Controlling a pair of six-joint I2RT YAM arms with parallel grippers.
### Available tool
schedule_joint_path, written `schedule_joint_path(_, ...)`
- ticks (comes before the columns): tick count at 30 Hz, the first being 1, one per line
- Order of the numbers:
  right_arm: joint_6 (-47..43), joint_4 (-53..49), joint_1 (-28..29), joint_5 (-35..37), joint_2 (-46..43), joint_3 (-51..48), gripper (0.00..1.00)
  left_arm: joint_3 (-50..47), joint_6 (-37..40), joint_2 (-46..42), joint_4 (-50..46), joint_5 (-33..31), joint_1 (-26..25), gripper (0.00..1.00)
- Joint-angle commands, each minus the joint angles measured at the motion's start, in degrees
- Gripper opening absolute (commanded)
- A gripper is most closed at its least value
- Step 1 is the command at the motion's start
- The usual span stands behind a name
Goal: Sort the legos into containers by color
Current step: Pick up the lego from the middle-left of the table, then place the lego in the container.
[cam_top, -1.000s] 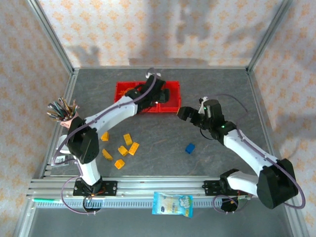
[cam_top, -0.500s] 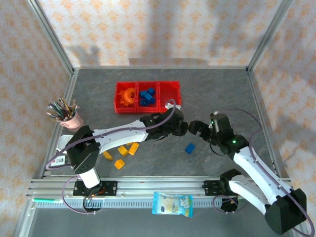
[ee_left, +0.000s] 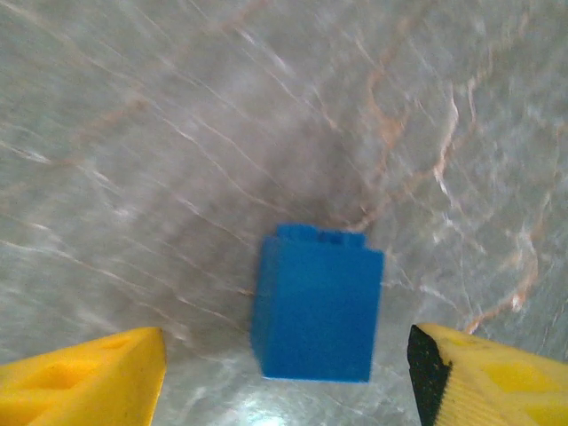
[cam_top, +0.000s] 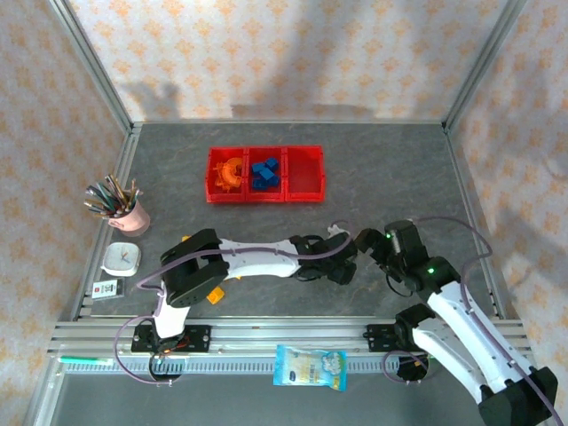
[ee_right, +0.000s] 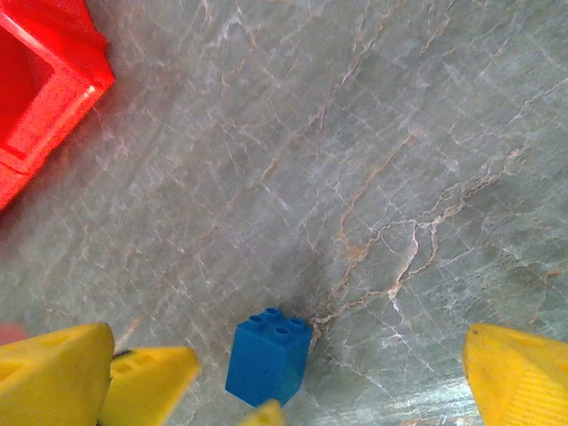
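Observation:
A blue lego [ee_left: 318,306] stands on the table between the yellow fingers [ee_left: 89,377] of my left gripper [ee_left: 288,382], which is open and touches nothing. In the right wrist view the same blue lego [ee_right: 268,357] stands studs up, with my open right gripper [ee_right: 288,390] empty above it. From above, the left gripper [cam_top: 342,264] covers that lego and the right gripper [cam_top: 366,241] hovers just beside it. The red containers [cam_top: 266,197] hold orange legos [cam_top: 231,171] in the left bin and blue legos [cam_top: 264,173] in the middle one. A yellow lego [cam_top: 213,294] peeks out under the left arm.
A pink cup of pens [cam_top: 124,213] and a small white clock [cam_top: 120,257] stand at the left. A snack packet [cam_top: 311,366] lies on the front rail. A corner of the red bins [ee_right: 44,89] shows in the right wrist view. Metal frame posts border the table.
My left arm has swung from the bins down to the front right, over the lone blue lego. My right arm has drawn back toward the near edge.

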Motion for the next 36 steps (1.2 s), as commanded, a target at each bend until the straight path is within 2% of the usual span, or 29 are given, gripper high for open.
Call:
schedule_joint_path(1, 2.22, -1.75, -0.24, 3.37, -1.1, 0.02, 1.0, 2.66, 2.03, 1.46, 0.77, 0.74, -0.18, 0.72)
schedule_joint_path(8, 2.05, -1.02, -0.24, 2.79, -1.21, -1.0, 1.0, 4.54, 2.65, 4.78, -1.26, -2.38, -0.35, 0.6)
schedule_joint_path(15, 1.61, -0.04, -0.24, 2.52, -1.3, -1.02, 1.0, 6.08, 2.5, 6.69, -2.95, -2.91, -0.28, 0.44)
schedule_joint_path(20, -0.83, 0.69, -0.24, 1.94, -1.29, 0.65, 1.0, 3.79, 2.8, 3.03, -1.44, -2.65, 0.25, 0.28)
schedule_joint_path(24, -2.76, 2.55, -0.24, 0.14, -2.32, 1.92, 1.0, 0.52, 2.63, -2.07, -1.55, -3.78, 1.46, 0.26)
schedule_joint_path(31, -10.27, 11.87, -0.24, -9.03, 1.06, 6.05, 1.0, -5.22, 3.46, -12.83, -1.33, -7.3, 8.34, 0.25)
schedule_joint_path(36, -14.69, 20.22, -0.2, -13.7, 5.85, 8.82, 1.0, -1.36, 5.92, -16.3, -4.77, -12.75, 16.94, 0.24)
